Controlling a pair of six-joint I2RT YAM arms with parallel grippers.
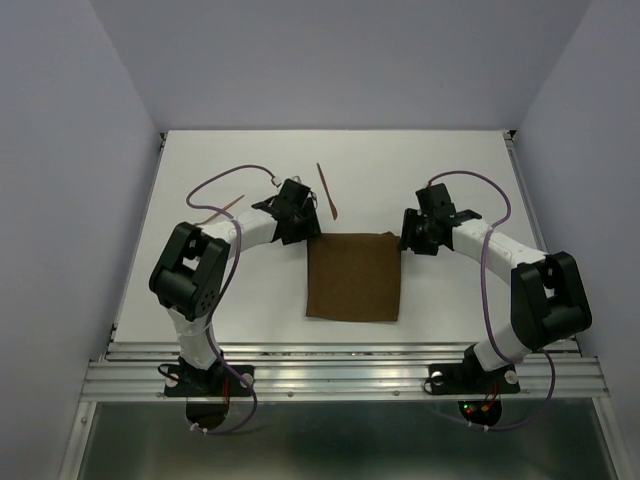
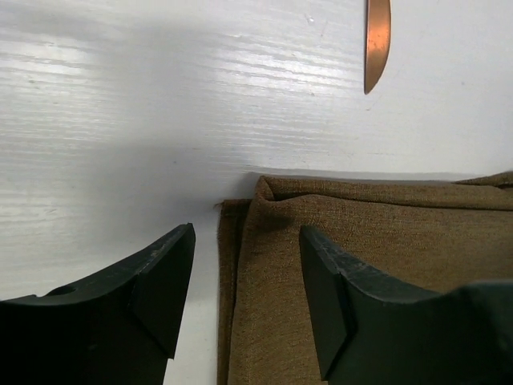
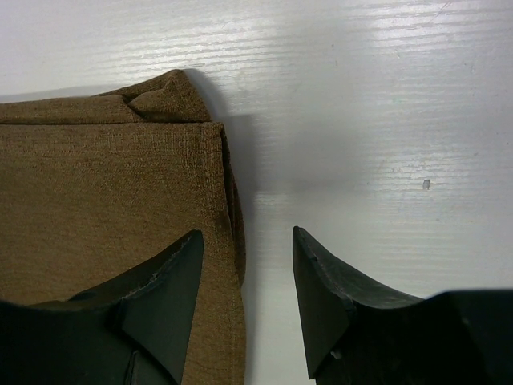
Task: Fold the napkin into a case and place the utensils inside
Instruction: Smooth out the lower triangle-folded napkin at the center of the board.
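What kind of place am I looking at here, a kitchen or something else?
Probably a robotics lab test cell: a white tabletop boxed in by plain pale walls, and a black-and-white left arm and right arm bolted to an aluminium rail.

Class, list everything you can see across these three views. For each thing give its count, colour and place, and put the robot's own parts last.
napkin: one, dark brown, folded and lying flat at the middle of the table.
utensils: two, reddish-brown; one just beyond the napkin's far left corner, the other further left.
table: one, white, under everything.
rail: one, silver metal, along the table's near edge.
cables: two, purple, one looping over each arm.
arms: two, white and black, bases at the rail.
left gripper: one, black, open, astride the napkin's left edge.
right gripper: one, black, open, astride the napkin's right edge.
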